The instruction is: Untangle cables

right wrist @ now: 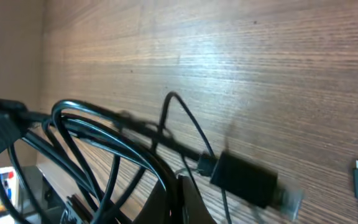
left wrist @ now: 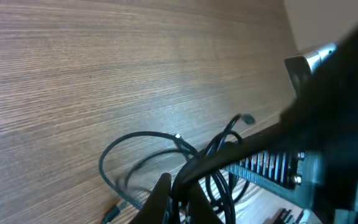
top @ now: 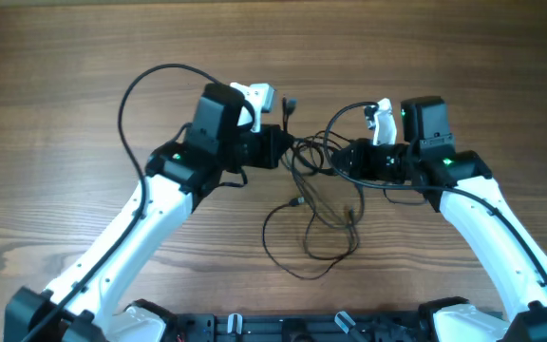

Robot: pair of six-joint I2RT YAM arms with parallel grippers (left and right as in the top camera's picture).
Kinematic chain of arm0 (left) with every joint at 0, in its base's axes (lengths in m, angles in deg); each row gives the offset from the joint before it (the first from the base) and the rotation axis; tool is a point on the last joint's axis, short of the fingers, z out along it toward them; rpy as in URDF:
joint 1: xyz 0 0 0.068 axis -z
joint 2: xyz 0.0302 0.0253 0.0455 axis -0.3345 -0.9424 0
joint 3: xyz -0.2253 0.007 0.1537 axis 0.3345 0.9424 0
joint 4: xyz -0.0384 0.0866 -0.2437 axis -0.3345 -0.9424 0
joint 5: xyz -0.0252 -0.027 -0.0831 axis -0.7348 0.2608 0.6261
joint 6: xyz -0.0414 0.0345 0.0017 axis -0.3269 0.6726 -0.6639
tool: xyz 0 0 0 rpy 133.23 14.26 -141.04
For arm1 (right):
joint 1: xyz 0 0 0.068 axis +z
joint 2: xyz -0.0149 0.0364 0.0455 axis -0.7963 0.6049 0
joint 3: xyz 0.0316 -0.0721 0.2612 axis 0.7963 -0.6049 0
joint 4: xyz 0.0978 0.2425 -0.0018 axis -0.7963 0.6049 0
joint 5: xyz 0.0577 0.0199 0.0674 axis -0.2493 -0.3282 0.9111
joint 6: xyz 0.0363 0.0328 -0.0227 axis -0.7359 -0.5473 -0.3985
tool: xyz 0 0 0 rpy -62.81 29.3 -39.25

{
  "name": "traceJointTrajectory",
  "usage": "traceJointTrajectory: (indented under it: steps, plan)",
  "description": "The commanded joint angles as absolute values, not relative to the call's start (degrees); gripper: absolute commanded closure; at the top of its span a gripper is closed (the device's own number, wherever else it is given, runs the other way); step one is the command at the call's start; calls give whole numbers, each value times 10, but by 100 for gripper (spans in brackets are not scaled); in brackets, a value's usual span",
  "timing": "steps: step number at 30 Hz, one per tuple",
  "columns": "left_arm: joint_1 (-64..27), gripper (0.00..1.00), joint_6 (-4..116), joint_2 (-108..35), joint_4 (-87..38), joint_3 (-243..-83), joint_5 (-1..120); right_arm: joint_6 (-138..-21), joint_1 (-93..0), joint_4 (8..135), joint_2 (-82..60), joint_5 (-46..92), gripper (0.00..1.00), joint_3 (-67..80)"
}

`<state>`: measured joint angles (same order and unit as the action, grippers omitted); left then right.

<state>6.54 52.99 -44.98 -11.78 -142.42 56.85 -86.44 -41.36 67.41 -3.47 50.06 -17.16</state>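
Untangling under way: left gripper (top: 290, 145) and right gripper (top: 336, 160) each clenched on cables (top: 311, 157) at central knot. Next: pull apart sideways, gently, watching near loops.

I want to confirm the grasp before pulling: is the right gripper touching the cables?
Touching. The right wrist view shows the cables bunching together and running straight into the right gripper, with no gap visible.
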Motion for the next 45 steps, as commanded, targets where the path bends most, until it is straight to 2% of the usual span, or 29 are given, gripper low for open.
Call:
traceJointTrajectory:
  steps: [1,4,7,9,11,12,13,15,18,22,27,28,30,33,35,36,39,43,44,45]
  plan:
    - [2,96,531,-409,-131,-1431,483,-907,-440,691,-33,290,96,-183]
    - [2,96,531,-409,-165,-1431,483,-938,-440,680,-33,181,96,-183]
    - [2,93,532,-409,-183,-1431,483,-836,-440,653,-33,304,96,-183]
    - [-8,94,533,-409,-178,-1431,474,-854,-440,682,-33,281,96,-183]
    - [-15,91,528,-409,-172,-1431,488,-795,-440,671,-33,417,96,-183]
    - [-13,86,529,-409,-172,-1431,506,-774,-440,659,-33,489,96,-183]
    - [-6,69,529,-411,-170,-1431,542,-772,-440,618,-33,622,96,-183]
    - [14,51,538,-419,-166,-1431,563,-786,-439,564,-33,720,96,-183]
    - [63,44,564,-435,-161,-1431,582,-805,-440,553,-33,727,96,-183]
    - [121,43,564,-455,-146,-1431,580,-826,-439,531,-33,759,96,-183]
    - [141,52,563,-498,-141,-1431,553,-830,-440,497,-33,833,96,-183]
    - [141,55,563,-502,-141,-1431,535,-829,-440,497,-33,832,96,-183]
    - [141,67,564,-503,-134,-1431,507,-829,-440,498,-33,828,96,-183]
    - [140,70,563,-503,-113,-1431,474,-829,-440,499,-33,833,96,-183]
    - [140,90,563,-503,-113,-1431,438,-827,-440,500,-33,830,96,-183]
    - [140,96,563,-503,-118,-1431,408,-828,-440,508,-33,806,96,-183]
    - [116,96,564,-497,-143,-1431,349,-829,-440,590,-33,641,96,-183]
    - [26,96,563,-468,-164,-1431,351,-917,-440,733,-33,292,96,-183]
    - [8,95,564,-458,-166,-1431,361,-917,-440,742,-33,262,96,-183]
    - [-3,86,563,-451,-167,-1431,377,-914,-440,741,-33,262,96,-183]
